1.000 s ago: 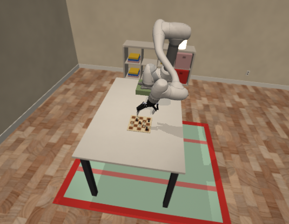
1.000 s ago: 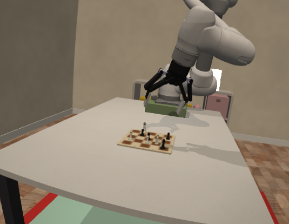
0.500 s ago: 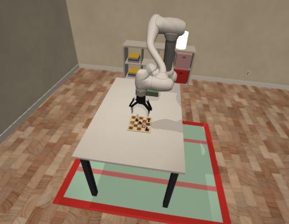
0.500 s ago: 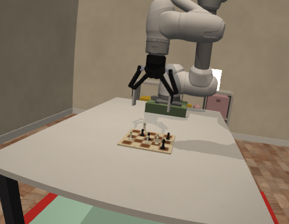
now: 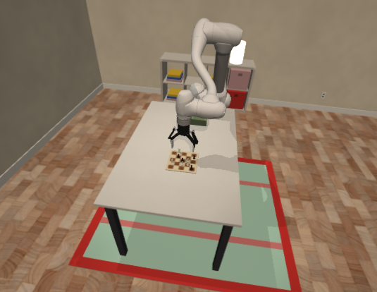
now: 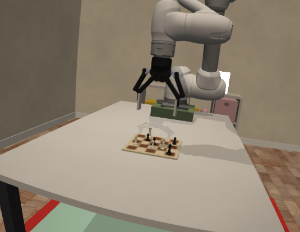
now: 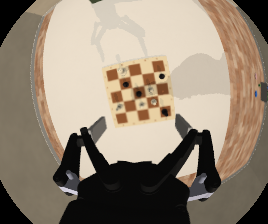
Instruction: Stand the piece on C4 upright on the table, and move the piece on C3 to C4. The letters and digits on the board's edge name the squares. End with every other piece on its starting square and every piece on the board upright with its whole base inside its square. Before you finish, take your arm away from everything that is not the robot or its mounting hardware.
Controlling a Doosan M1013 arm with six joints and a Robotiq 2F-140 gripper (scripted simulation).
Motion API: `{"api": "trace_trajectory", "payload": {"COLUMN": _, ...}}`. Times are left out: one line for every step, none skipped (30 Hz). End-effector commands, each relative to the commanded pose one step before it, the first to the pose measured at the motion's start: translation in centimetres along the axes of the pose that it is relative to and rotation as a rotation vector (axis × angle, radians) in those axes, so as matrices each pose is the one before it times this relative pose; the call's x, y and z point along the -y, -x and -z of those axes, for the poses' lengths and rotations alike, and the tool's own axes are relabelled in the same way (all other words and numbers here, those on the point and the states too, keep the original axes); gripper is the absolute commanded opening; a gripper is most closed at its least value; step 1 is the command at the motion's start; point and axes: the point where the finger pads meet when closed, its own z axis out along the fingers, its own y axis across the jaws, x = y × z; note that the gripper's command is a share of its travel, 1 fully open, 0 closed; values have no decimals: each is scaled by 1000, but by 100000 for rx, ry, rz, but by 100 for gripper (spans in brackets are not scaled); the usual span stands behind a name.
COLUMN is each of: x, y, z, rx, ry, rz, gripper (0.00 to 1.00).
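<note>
A small wooden chessboard [image 5: 184, 162] lies on the white table, about at the table's middle. It also shows in the exterior view [image 6: 152, 145] and in the wrist view [image 7: 138, 91]. Several white and black pieces stand on it, among them a tall white piece [image 6: 150, 131] at the far edge and a black piece [image 6: 169, 149] at the near right. The edge letters and digits are too small to read, so I cannot tell which pieces are on C3 and C4. My gripper [image 6: 156, 111] points down, wide open and empty, well above the board's far edge [image 5: 183, 147] [image 7: 141, 123].
The arm's green base block [image 6: 172, 111] sits on the table behind the board. A shelf unit [image 5: 208, 79] with coloured boxes stands against the back wall. A red-bordered green mat [image 5: 191, 243] lies on the floor under the table.
</note>
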Motion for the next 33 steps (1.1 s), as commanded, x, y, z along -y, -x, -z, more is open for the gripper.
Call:
{"api": "trace_trajectory", "payload": {"x": -15, "y": -13, "z": -1190, "rx": -1, "ry": 90, "rz": 84, "gripper": 100}}
{"api": "trace_trajectory", "payload": {"x": -7, "y": -16, "z": -670, "rx": -8, "ry": 40, "rz": 44, "gripper": 100}}
{"api": "trace_trajectory", "payload": {"x": -5, "y": -20, "z": -604, "rx": -7, "ry": 35, "rz": 39, "gripper": 100}}
{"api": "trace_trajectory", "payload": {"x": 0, "y": 0, "z": 0, "rx": 0, "ry": 0, "rz": 0, "gripper": 100}}
{"api": "trace_trajectory", "payload": {"x": 0, "y": 0, "z": 0, "rx": 0, "ry": 0, "rz": 0, "gripper": 100}}
{"api": "trace_trajectory", "payload": {"x": -3, "y": -18, "z": -430, "rx": -5, "ry": 25, "rz": 27, "gripper": 100}}
{"api": "trace_trajectory", "payload": {"x": -1, "y": -10, "z": -209, "rx": -2, "ry": 12, "rz": 13, "gripper": 100}}
{"api": "trace_trajectory", "payload": {"x": 0, "y": -2, "z": -37, "rx": 0, "ry": 2, "rz": 2, "gripper": 100}}
{"api": "trace_trajectory", "payload": {"x": 0, "y": 0, "z": 0, "rx": 0, "ry": 0, "rz": 0, "gripper": 20}}
{"api": "trace_trajectory", "payload": {"x": 0, "y": 0, "z": 0, "rx": 0, "ry": 0, "rz": 0, "gripper": 20}}
{"api": "trace_trajectory", "payload": {"x": 0, "y": 0, "z": 0, "rx": 0, "ry": 0, "rz": 0, "gripper": 20}}
{"api": "trace_trajectory", "payload": {"x": 0, "y": 0, "z": 0, "rx": 0, "ry": 0, "rz": 0, "gripper": 20}}
{"api": "trace_trajectory", "payload": {"x": 0, "y": 0, "z": 0, "rx": 0, "ry": 0, "rz": 0, "gripper": 20}}
{"api": "trace_trajectory", "payload": {"x": 0, "y": 0, "z": 0, "rx": 0, "ry": 0, "rz": 0, "gripper": 20}}
{"api": "trace_trajectory", "payload": {"x": 0, "y": 0, "z": 0, "rx": 0, "ry": 0, "rz": 0, "gripper": 20}}
{"api": "trace_trajectory", "payload": {"x": 0, "y": 0, "z": 0, "rx": 0, "ry": 0, "rz": 0, "gripper": 20}}
{"api": "trace_trajectory", "payload": {"x": 0, "y": 0, "z": 0, "rx": 0, "ry": 0, "rz": 0, "gripper": 20}}
{"api": "trace_trajectory", "payload": {"x": 0, "y": 0, "z": 0, "rx": 0, "ry": 0, "rz": 0, "gripper": 20}}
{"api": "trace_trajectory", "payload": {"x": 0, "y": 0, "z": 0, "rx": 0, "ry": 0, "rz": 0, "gripper": 20}}
{"api": "trace_trajectory", "payload": {"x": 0, "y": 0, "z": 0, "rx": 0, "ry": 0, "rz": 0, "gripper": 20}}
{"api": "trace_trajectory", "payload": {"x": 0, "y": 0, "z": 0, "rx": 0, "ry": 0, "rz": 0, "gripper": 20}}
{"api": "trace_trajectory", "payload": {"x": 0, "y": 0, "z": 0, "rx": 0, "ry": 0, "rz": 0, "gripper": 20}}
{"api": "trace_trajectory", "payload": {"x": 0, "y": 0, "z": 0, "rx": 0, "ry": 0, "rz": 0, "gripper": 20}}
{"api": "trace_trajectory", "payload": {"x": 0, "y": 0, "z": 0, "rx": 0, "ry": 0, "rz": 0, "gripper": 20}}
{"api": "trace_trajectory", "payload": {"x": 0, "y": 0, "z": 0, "rx": 0, "ry": 0, "rz": 0, "gripper": 20}}
{"api": "trace_trajectory", "payload": {"x": 0, "y": 0, "z": 0, "rx": 0, "ry": 0, "rz": 0, "gripper": 20}}
{"api": "trace_trajectory", "payload": {"x": 0, "y": 0, "z": 0, "rx": 0, "ry": 0, "rz": 0, "gripper": 20}}
{"api": "trace_trajectory", "payload": {"x": 0, "y": 0, "z": 0, "rx": 0, "ry": 0, "rz": 0, "gripper": 20}}
{"api": "trace_trajectory", "payload": {"x": 0, "y": 0, "z": 0, "rx": 0, "ry": 0, "rz": 0, "gripper": 20}}
{"api": "trace_trajectory", "payload": {"x": 0, "y": 0, "z": 0, "rx": 0, "ry": 0, "rz": 0, "gripper": 20}}
{"api": "trace_trajectory", "payload": {"x": 0, "y": 0, "z": 0, "rx": 0, "ry": 0, "rz": 0, "gripper": 20}}
{"api": "trace_trajectory", "payload": {"x": 0, "y": 0, "z": 0, "rx": 0, "ry": 0, "rz": 0, "gripper": 20}}
{"api": "trace_trajectory", "payload": {"x": 0, "y": 0, "z": 0, "rx": 0, "ry": 0, "rz": 0, "gripper": 20}}
